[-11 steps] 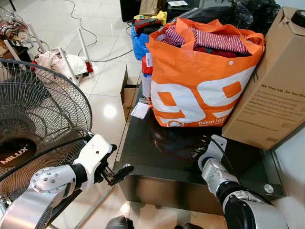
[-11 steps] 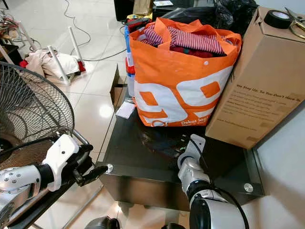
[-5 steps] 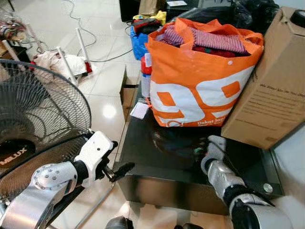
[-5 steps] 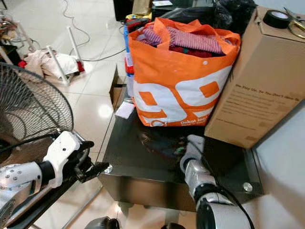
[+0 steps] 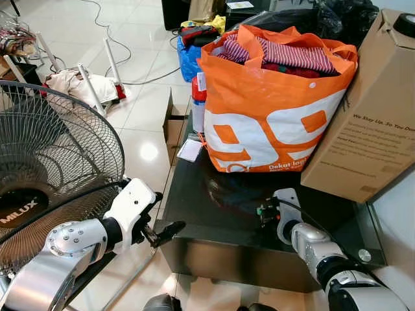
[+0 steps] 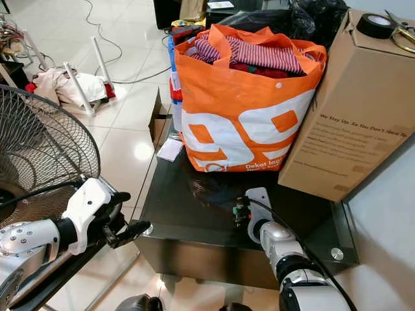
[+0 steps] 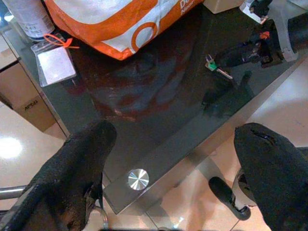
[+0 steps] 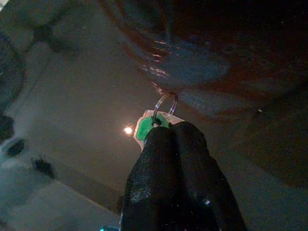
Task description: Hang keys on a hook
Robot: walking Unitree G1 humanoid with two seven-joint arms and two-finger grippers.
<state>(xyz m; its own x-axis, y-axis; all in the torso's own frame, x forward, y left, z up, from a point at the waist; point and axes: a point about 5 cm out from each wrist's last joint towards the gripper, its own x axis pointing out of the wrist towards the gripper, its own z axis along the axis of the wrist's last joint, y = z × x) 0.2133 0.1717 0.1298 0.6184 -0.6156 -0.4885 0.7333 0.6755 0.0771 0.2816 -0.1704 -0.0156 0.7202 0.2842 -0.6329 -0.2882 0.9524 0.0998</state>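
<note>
A key with a green head (image 8: pixel 144 129) and a wire ring (image 8: pixel 166 103) is pinched in my right gripper (image 5: pixel 262 210), which is shut on it close over the black glass table (image 5: pixel 207 194). From the left wrist view the key (image 7: pixel 214 67) sticks out of the right gripper's black fingers (image 7: pixel 240 52). My left gripper (image 5: pixel 165 230) hovers off the table's near left corner, with its fingers (image 7: pixel 82 163) spread wide open and nothing between them.
An orange bag (image 5: pixel 272 110) full of clothes and a cardboard box (image 5: pixel 369 129) fill the back of the table. A white card on an orange lanyard (image 7: pixel 55 65) lies by a bottle (image 5: pixel 199 107). A standing fan (image 5: pixel 52 168) crowds my left arm.
My right wrist has turned and drawn back toward me, and the gripper now holds the green key over the glass. The left arm has barely moved.
</note>
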